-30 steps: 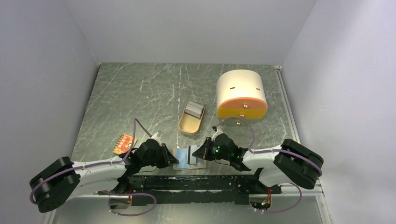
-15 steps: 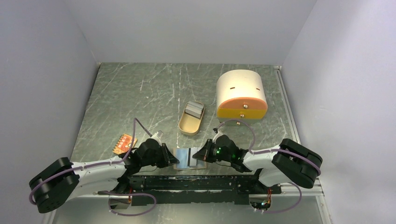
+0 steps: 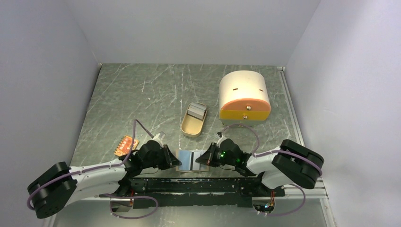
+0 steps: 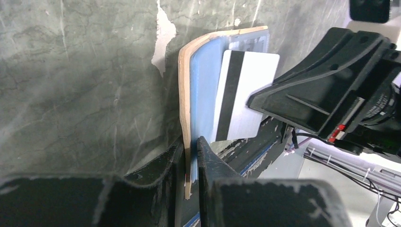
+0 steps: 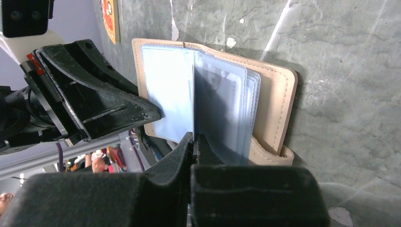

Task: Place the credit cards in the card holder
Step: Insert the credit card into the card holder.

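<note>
card holder (image 5: 276, 104) is open flat, with one arm on each side of it. left gripper (image 4: 190, 146) is pinching the holder's left cover, thin tan edge clamped between its fingers. My read is that it's an anchor, so the holder can't slide or fold shut during loading. right gripper (image 5: 194, 142) is pressed together on the striped card (image 4: 241, 94), held edge-on over the holder's middle at the clear sleeves. It looks lined up for a slot but isn't seated yet. There's a pale blue face on the holder's left inside, and I can't tell whether it's a card or lining. tin tray (image 3: 193, 120) sits beyond the holder, well apart from it.
</note>
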`<action>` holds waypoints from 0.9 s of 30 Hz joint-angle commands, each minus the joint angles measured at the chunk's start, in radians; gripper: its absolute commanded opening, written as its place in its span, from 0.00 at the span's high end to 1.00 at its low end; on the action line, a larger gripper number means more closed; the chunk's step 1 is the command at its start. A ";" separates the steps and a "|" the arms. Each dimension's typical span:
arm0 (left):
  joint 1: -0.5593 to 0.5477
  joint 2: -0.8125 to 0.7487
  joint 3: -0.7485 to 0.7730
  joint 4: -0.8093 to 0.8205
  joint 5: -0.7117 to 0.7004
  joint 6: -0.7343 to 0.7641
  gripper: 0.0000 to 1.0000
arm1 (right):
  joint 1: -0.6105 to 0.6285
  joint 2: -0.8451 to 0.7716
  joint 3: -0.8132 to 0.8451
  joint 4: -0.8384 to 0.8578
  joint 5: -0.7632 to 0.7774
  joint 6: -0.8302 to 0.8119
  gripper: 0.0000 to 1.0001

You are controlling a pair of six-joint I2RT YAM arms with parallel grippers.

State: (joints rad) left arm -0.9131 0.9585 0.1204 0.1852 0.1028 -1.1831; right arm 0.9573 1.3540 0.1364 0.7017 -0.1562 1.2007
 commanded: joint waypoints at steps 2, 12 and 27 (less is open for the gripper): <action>0.005 -0.030 0.000 -0.013 0.001 0.001 0.81 | 0.004 0.064 -0.014 0.104 -0.032 0.022 1.00; 0.005 0.020 0.008 0.011 0.018 0.012 0.81 | 0.004 0.138 -0.035 0.242 -0.075 0.006 0.95; 0.004 0.018 -0.002 0.014 0.022 0.006 0.80 | -0.012 0.063 -0.027 0.055 -0.031 -0.041 0.64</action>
State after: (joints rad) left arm -0.9131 0.9924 0.1204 0.1898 0.1089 -1.1828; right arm 0.9493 1.4544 0.1200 0.8619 -0.2241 1.1885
